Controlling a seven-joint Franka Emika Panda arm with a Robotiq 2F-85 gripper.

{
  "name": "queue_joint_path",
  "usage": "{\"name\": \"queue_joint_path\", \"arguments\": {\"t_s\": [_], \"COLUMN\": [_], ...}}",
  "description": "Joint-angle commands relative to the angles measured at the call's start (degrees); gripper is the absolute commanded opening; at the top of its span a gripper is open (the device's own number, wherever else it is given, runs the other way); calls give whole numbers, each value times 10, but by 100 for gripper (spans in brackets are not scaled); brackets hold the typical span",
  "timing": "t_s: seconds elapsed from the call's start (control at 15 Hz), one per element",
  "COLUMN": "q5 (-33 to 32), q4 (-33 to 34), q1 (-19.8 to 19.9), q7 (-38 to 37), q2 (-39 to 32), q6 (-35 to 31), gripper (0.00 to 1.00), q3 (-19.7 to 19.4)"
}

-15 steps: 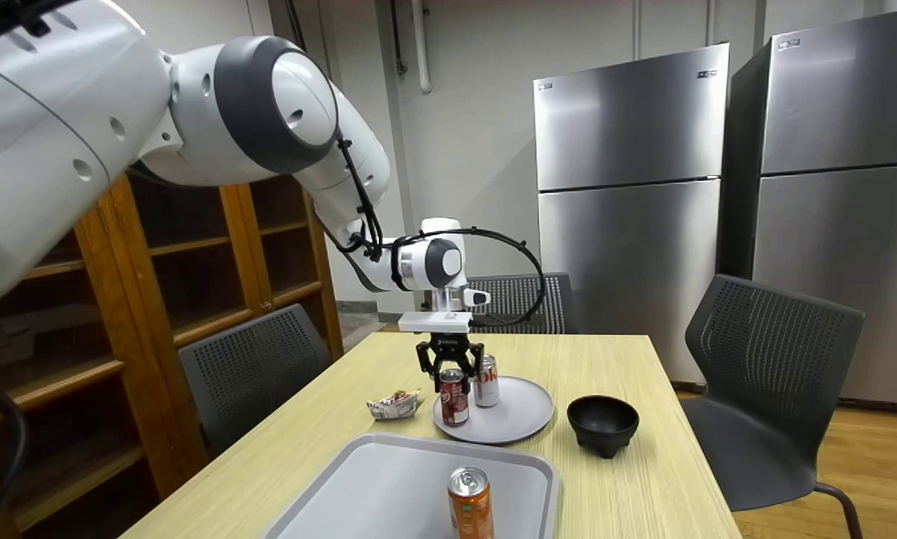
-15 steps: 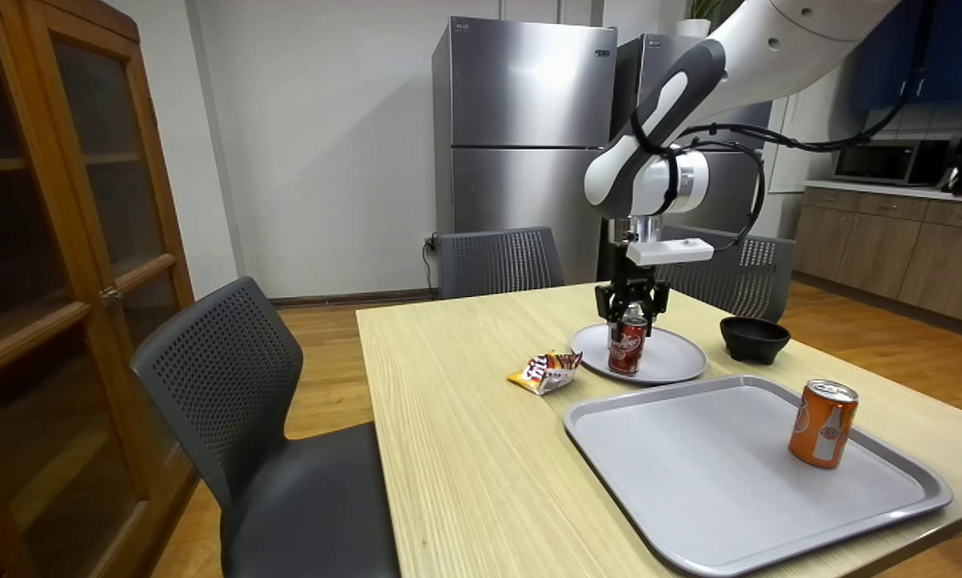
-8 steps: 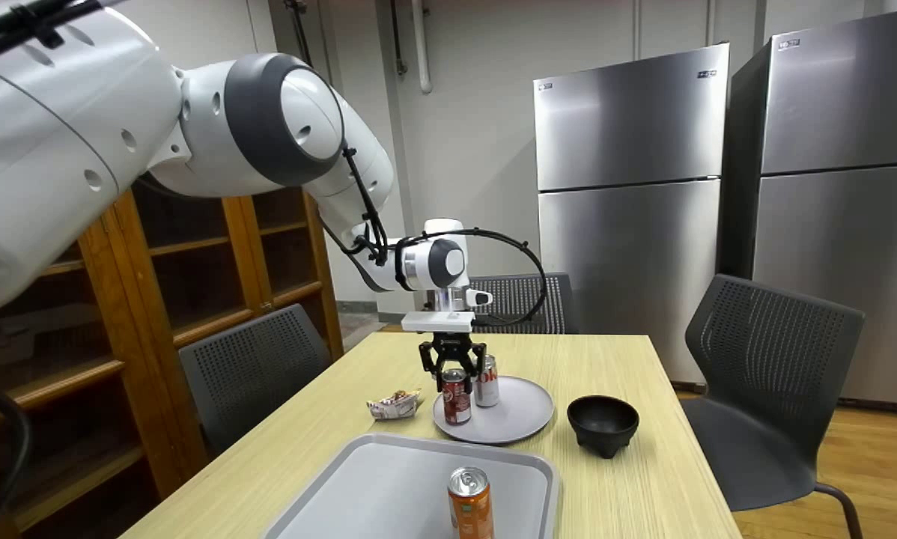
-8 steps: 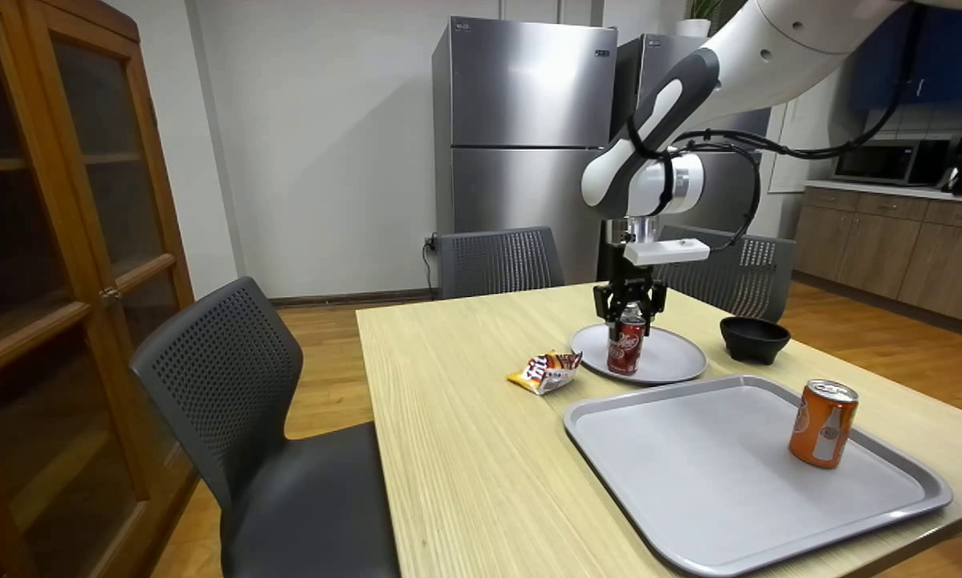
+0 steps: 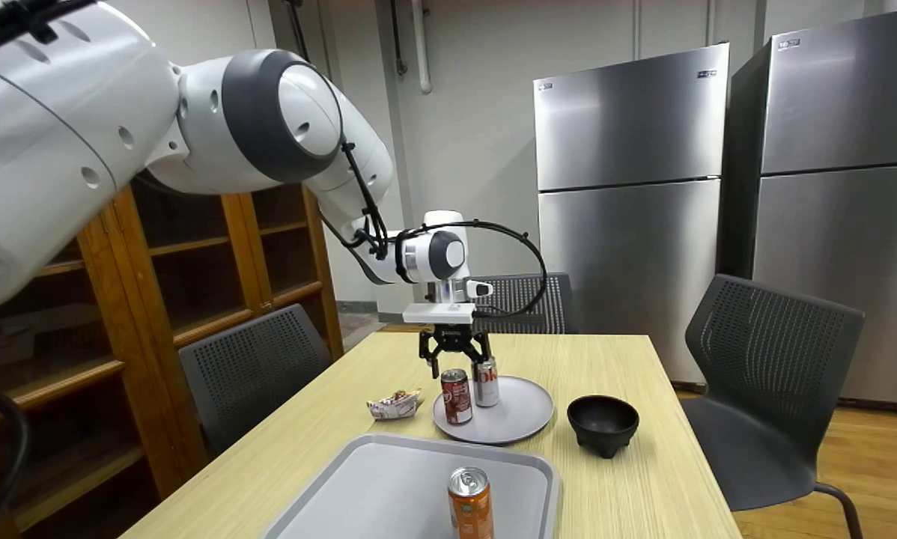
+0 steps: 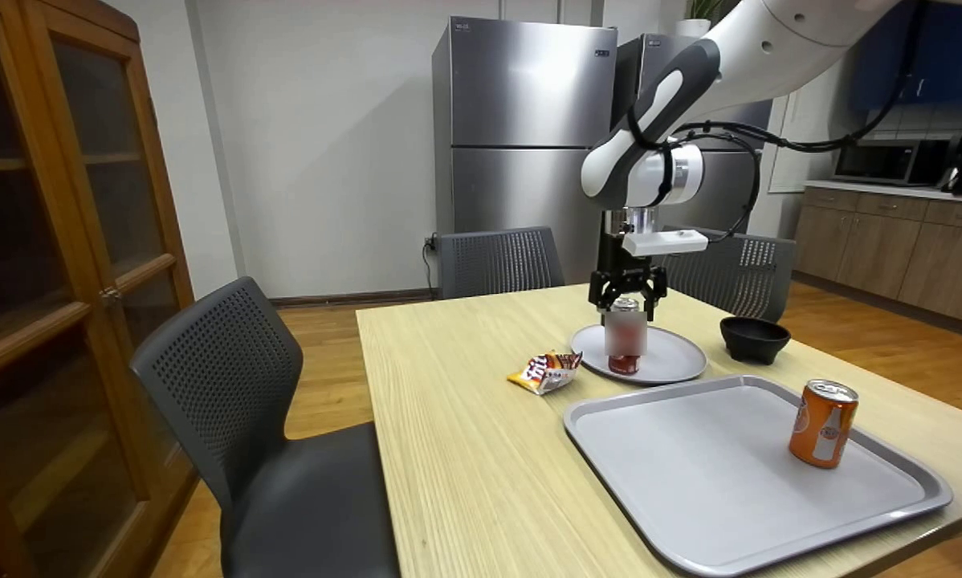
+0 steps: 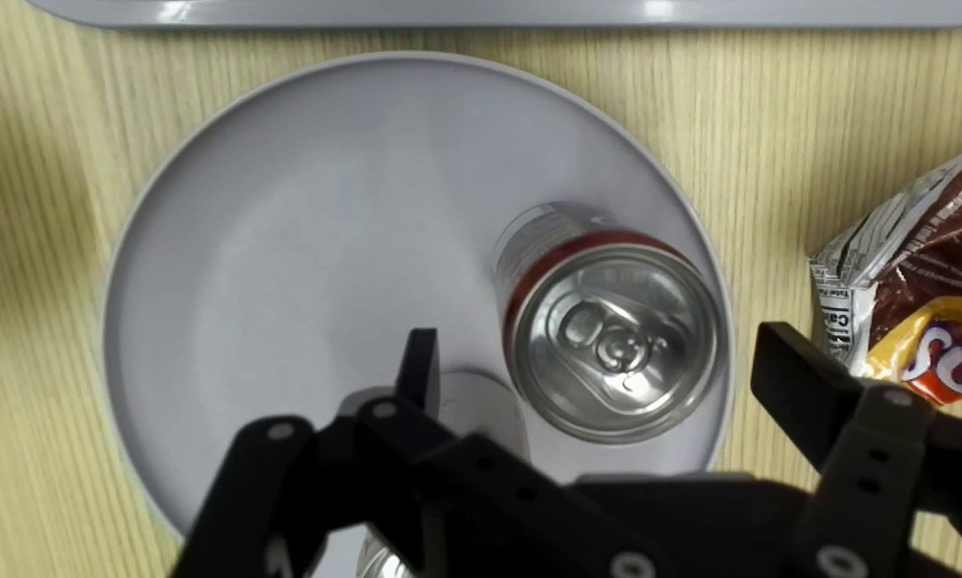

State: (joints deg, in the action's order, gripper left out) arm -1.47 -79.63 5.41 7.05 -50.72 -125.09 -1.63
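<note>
Pale wood grain is running across a table (image 6: 457, 457), where a gray tray (image 6: 690, 466) is lying nearest with an orange soda can (image 6: 823, 424) standing upright on it. Just past the tray, a round gray plate (image 7: 304, 225) is bearing a dark-red soda can (image 5: 457, 401) upright near the rim. Above the plate, the black gripper (image 5: 457, 375) is hanging with its fingers (image 7: 421, 365) spread wider than this can and is holding nothing. Seen from the wrist, the red can's lid is sitting in the gap, apart from both fingers; whether the tips are reaching below the lid is unclear. Just behind that can a silver soda can (image 5: 488, 393) is standing, partly hidden by a finger in the wrist view. Beside the plate, a brown-and-yellow snack bag (image 7: 931, 297) is lying, and a black footed bowl (image 5: 603, 424) is standing on the opposite side. Beyond the table's far edge, a gray mesh-backed chair (image 5: 520, 288) is standing, and two stainless-steel refrigerators (image 5: 628, 150) are rising farther back.
</note>
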Motion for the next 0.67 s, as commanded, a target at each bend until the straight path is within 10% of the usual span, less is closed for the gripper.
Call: {"name": "queue_joint_path", "arguments": {"t_s": [0.0,0.6], "q5": [4,6], "q4": [-29,-176], "q1": [8,26], "q7": [13,47], "q2": [38,157], "q6": [6,-38], "gripper": [100,100], "q3": [6,7]}}
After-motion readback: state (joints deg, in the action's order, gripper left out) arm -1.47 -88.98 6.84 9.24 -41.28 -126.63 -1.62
